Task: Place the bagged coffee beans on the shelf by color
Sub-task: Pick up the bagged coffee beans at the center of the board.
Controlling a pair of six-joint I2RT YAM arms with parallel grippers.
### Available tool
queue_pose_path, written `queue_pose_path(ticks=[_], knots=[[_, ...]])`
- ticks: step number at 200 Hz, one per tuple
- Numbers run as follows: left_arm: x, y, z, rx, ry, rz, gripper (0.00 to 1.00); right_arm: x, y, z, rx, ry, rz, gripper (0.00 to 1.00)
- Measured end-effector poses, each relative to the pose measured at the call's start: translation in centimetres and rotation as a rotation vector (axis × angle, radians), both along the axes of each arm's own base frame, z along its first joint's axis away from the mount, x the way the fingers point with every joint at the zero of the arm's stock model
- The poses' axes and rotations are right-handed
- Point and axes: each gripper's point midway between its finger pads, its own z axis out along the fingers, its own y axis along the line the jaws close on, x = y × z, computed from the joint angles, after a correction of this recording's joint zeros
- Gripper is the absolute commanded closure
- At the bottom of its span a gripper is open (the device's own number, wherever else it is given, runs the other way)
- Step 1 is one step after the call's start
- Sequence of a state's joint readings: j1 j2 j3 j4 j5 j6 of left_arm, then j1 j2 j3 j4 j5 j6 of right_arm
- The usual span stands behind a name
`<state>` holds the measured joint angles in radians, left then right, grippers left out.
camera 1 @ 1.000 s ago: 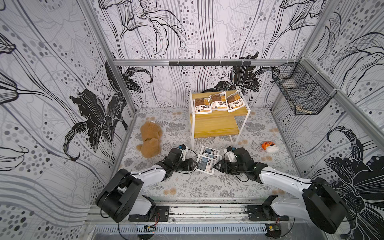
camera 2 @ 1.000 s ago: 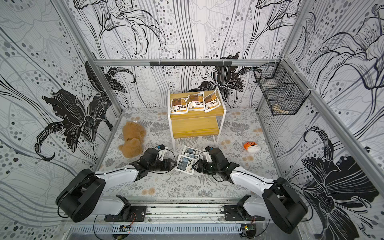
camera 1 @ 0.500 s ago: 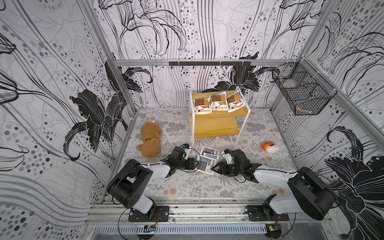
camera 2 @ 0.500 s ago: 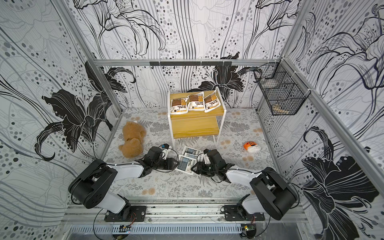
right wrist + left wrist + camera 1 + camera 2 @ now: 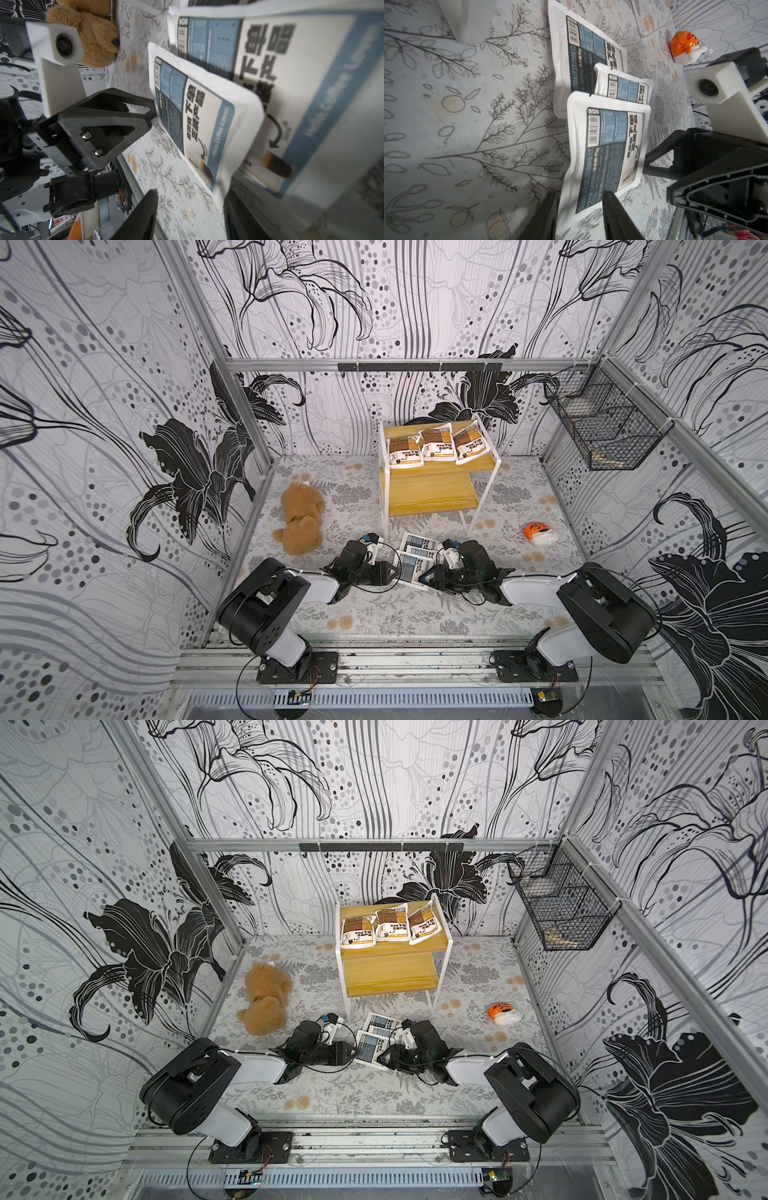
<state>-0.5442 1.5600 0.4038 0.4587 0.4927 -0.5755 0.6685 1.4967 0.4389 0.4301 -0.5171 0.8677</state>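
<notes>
1. Risk: left pincer (image 5: 579, 194), narrowed around the edge of the nearest grey-blue pouch (image 5: 608, 149) (contact unclear), and right pincer (image 5: 191, 193), wider at its corner, may pull against each other.
2. Risk: overlapped neighbour pouches (image 5: 583, 52) may drag along.
3. Appearance: flat, white, pillow-like; on the counter (image 5: 395, 614) before the shelf (image 5: 432, 510), whose upper tier holds three brown pouches (image 5: 436, 445).

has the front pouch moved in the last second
No. The front pouch lies in the same spot as before, in front of the shelf, near its left front leg.
</notes>
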Motion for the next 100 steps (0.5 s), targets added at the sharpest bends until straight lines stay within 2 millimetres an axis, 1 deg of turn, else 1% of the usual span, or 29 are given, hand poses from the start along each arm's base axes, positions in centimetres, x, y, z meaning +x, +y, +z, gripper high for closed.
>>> queue_pose_path(ticks=[12,30,53,66,72,84,100], knots=[[-0.2,-0.1,0.0,-0.009,0.001,-0.001,0.61,0.0,0.2,-0.1,0.005,0.002,0.000,0.50],[-0.5,-0.2,0.0,-0.016,0.006,-0.003,0.61,0.0,0.4,-0.2,0.012,0.004,0.000,0.58],[-0.4,-0.4,0.2,-0.027,0.000,-0.006,0.61,-0.1,0.7,0.0,0.021,0.000,0.006,0.71],[-0.4,-0.4,0.2,-0.029,0.001,-0.005,0.61,-0.4,0.9,0.0,0.018,-0.001,0.012,0.82],[-0.4,-0.4,0.3,-0.030,0.002,-0.004,0.61,-0.5,0.9,0.1,0.015,-0.003,0.014,0.85],[-0.4,-0.4,0.4,-0.033,0.002,-0.001,0.59,-0.7,1.0,0.4,0.014,-0.004,0.014,0.86],[-0.4,-0.4,1.2,-0.045,-0.003,0.006,0.52,-0.8,1.0,1.5,0.022,-0.027,0.009,0.88]])
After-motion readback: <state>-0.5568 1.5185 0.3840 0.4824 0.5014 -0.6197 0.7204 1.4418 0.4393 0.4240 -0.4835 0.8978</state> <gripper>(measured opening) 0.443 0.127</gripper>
